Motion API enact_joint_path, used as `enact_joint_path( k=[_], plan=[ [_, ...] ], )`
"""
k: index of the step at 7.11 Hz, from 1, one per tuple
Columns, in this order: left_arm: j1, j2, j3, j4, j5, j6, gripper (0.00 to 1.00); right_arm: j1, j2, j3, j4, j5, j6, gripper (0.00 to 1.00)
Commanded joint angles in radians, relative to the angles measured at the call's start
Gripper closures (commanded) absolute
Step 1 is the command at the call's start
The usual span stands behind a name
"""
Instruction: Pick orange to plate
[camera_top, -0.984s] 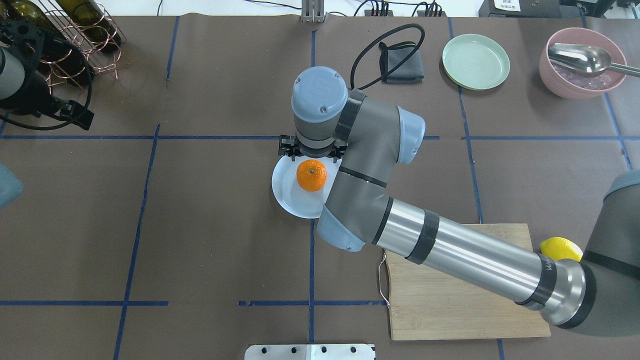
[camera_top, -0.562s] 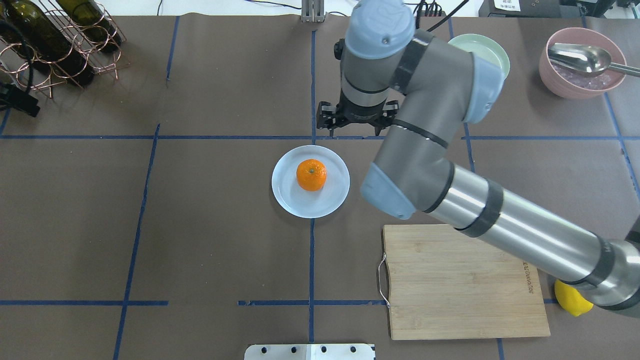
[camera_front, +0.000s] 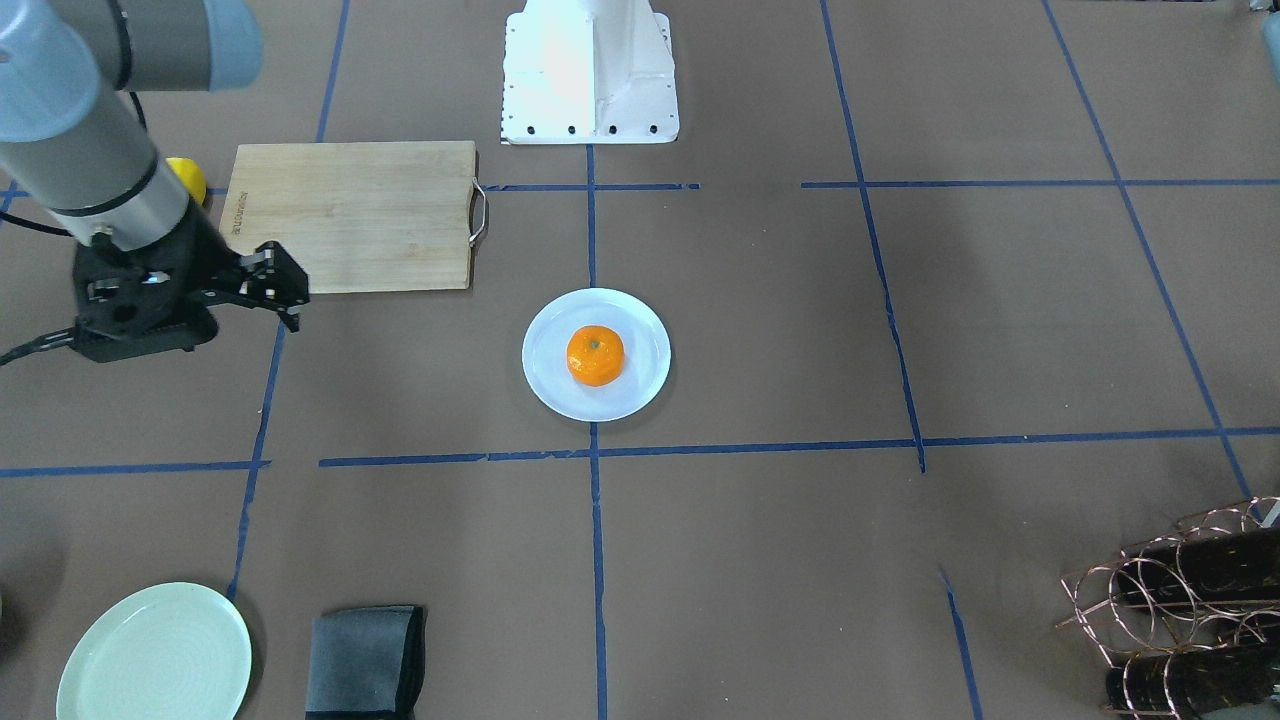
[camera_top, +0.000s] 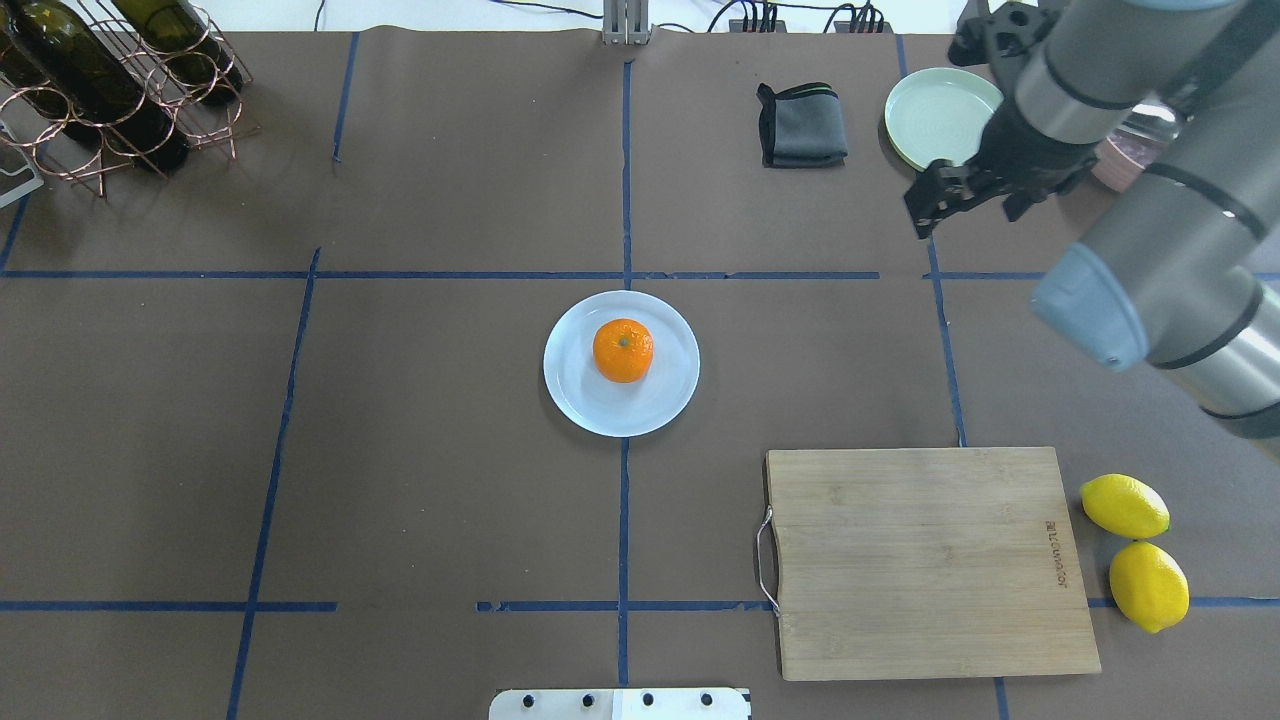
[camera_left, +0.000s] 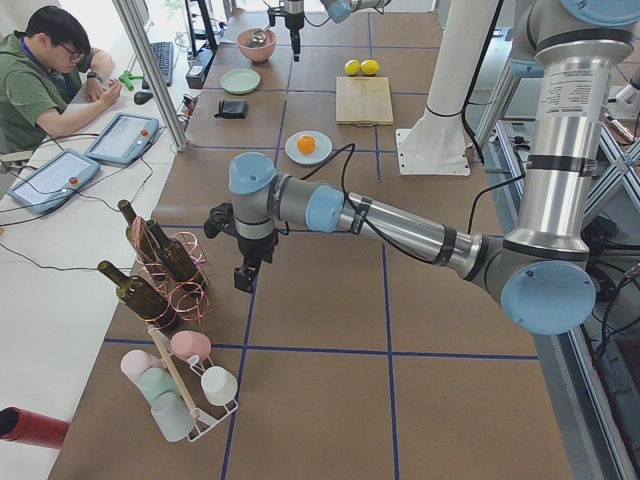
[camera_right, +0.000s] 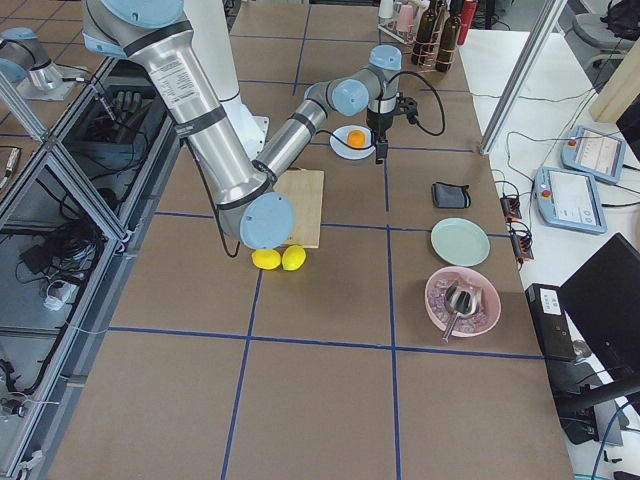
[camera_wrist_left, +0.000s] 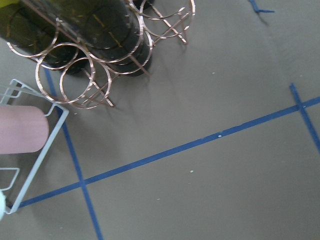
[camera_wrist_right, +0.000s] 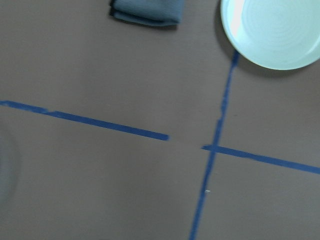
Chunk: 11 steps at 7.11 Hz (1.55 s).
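orange (camera_top: 623, 350) sits stem-up in the middle of the pale plate (camera_top: 575, 385), at the centre of the bench (camera_top: 430, 450), with nothing else touching it. at far left, by the wine rack (camera_top: 120, 90), the left arm (camera_left: 400, 228) hangs its jaws above the bench; they are wide apart. right of the plate lies the cutting board (camera_top: 925, 560). at far right the right arm (camera_top: 1150, 230) holds its jaws apart and empty, just beside the green plate (camera_top: 935, 115).
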<state>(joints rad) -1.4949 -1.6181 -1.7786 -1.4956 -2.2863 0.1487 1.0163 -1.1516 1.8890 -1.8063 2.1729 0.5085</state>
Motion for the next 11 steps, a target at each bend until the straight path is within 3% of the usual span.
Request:
enact_joint_path(
  k=[1, 3, 5, 7, 9, 11],
  plan=[
    [-0.06, 0.067, 0.039, -0.003, -0.044, 0.048, 0.0, 0.169, -0.159, -0.008, -0.001, 0.064, -0.311, 0.0],
    [-0.068, 0.105, 0.045, -0.001, -0.047, 0.042, 0.0, 0.307, -0.247, -0.092, 0.008, 0.109, -0.52, 0.0],
    [-0.073, 0.116, 0.047, -0.002, -0.045, 0.04, 0.0, 0.463, -0.257, -0.256, 0.01, 0.165, -0.724, 0.0],
    [-0.077, 0.138, 0.047, -0.003, -0.077, 0.04, 0.0, 0.53, -0.272, -0.326, 0.012, 0.165, -0.757, 0.0],
    [-0.077, 0.138, 0.045, -0.003, -0.082, 0.04, 0.0, 0.545, -0.348, -0.372, 0.197, 0.162, -0.752, 0.0],
    [-0.079, 0.138, 0.044, -0.003, -0.081, 0.04, 0.0, 0.571, -0.37, -0.372, 0.26, 0.162, -0.748, 0.0]
  ],
)
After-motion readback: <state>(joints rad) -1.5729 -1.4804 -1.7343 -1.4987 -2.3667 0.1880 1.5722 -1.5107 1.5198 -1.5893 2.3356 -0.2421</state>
